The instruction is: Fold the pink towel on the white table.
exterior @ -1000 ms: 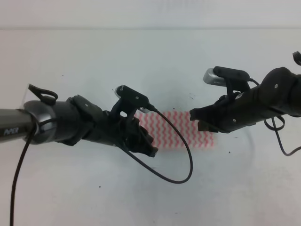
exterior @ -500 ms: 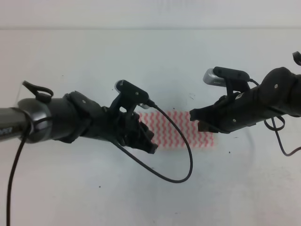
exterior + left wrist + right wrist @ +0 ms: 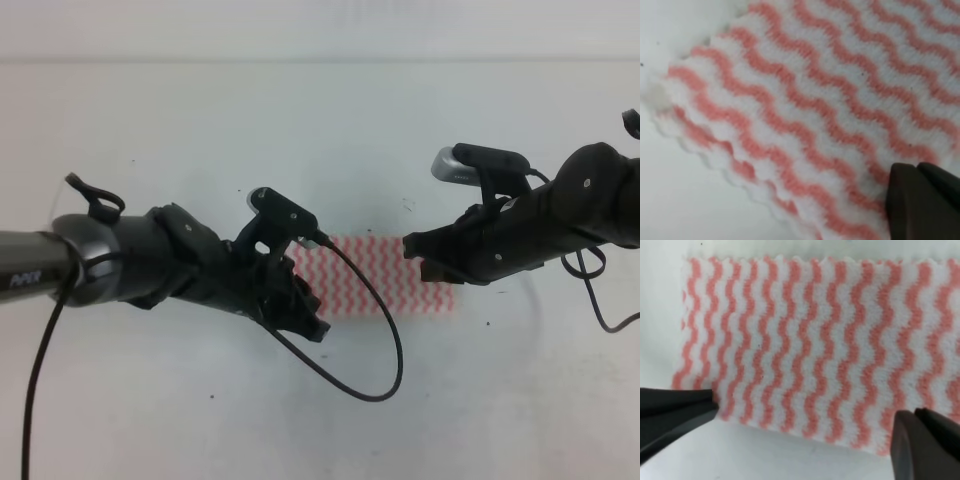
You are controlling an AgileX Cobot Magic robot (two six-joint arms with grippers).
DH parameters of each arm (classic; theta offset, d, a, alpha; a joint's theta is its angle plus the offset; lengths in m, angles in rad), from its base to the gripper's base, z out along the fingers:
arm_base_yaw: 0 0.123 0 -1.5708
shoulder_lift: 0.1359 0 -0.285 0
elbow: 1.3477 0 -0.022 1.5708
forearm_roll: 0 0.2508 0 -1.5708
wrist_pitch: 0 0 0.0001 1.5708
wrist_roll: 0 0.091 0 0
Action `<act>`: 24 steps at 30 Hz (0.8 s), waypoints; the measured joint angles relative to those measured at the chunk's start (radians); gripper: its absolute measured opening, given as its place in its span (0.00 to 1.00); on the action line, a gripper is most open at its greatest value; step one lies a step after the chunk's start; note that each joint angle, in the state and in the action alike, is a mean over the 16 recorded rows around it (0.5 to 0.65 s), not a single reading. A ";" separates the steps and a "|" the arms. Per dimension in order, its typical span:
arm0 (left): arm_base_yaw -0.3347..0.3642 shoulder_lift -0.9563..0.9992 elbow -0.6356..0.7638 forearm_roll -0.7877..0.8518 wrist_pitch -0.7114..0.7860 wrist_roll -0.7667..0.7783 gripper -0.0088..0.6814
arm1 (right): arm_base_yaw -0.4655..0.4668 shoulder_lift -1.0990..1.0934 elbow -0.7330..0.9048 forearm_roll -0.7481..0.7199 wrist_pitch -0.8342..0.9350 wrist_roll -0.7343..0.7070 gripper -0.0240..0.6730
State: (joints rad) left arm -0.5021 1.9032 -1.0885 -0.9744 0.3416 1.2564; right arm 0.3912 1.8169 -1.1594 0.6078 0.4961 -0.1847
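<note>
The pink towel (image 3: 385, 275) is lying flat on the white bench (image 3: 300, 130), a narrow striped strip between the two arms; in the left wrist view its near edge is showing two layers, so it is probably folded once already. The left claw (image 3: 305, 315) is hovering at the towel's left end; only one dark fingertip (image 3: 920, 200) is showing over the cloth, so I cannot tell whether it is released or clenched. The right claw (image 3: 805, 440) is standing released, its fingers straddling the lower edge of the towel at the right end and gripping nothing yet.

The step in hand seems to be seizing an end for the next fold; doing it well means lowering each claw until one finger is sliding under the edge, catching every layer together, then lifting just enough to carry that end squarely over the other so the wavy edges are matching.

Compared with half a second ago, the left arm is sitting slightly lower in the picture; the right arm is looking unchanged.
</note>
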 joint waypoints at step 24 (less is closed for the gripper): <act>0.034 0.011 -0.007 -0.027 -0.130 0.023 0.01 | 0.000 -0.001 -0.022 -0.008 0.028 0.032 0.05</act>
State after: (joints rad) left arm -0.4685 1.9138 -1.0957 -1.0010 0.2118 1.2799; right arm 0.3912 1.8161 -1.1813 0.5999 0.5243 -0.1528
